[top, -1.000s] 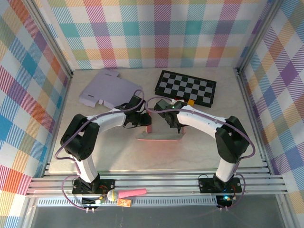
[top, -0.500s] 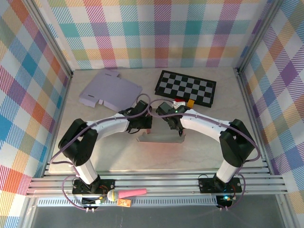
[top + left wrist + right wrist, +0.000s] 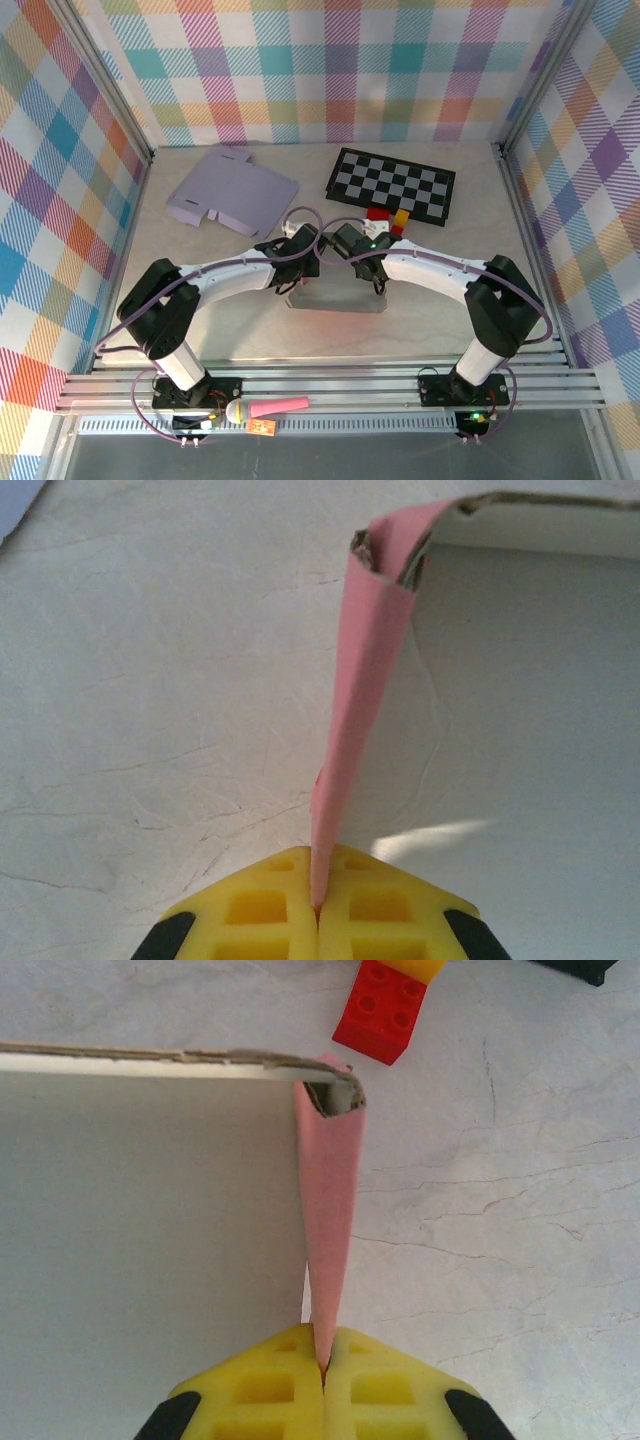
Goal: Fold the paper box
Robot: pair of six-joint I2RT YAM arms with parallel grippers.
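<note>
The paper box [image 3: 335, 298], pink outside and pale inside, lies at the table's middle between my two arms. My left gripper [image 3: 306, 263] is shut on its left pink side flap [image 3: 365, 680], which stands upright and runs away from the yellow fingertips [image 3: 260, 910]. My right gripper [image 3: 371, 271] is shut on the right pink side flap [image 3: 328, 1210] in the same way. In each wrist view, the gripper [image 3: 318, 905] [image 3: 322, 1365] sits at the bottom edge, the flap meets the box's back wall at a folded corner, and the pale floor panel [image 3: 150, 1240] lies flat.
A flat lavender box blank [image 3: 232, 190] lies at the back left. A black-and-white checkered board [image 3: 392, 184] lies at the back right, with a red brick [image 3: 379, 213] and a yellow brick [image 3: 400, 219] just in front of it, close to the right arm.
Both grippers have stayed almost in place at the flaps. The left gripper closed fully on its flap. The box panel now lies flatter.
</note>
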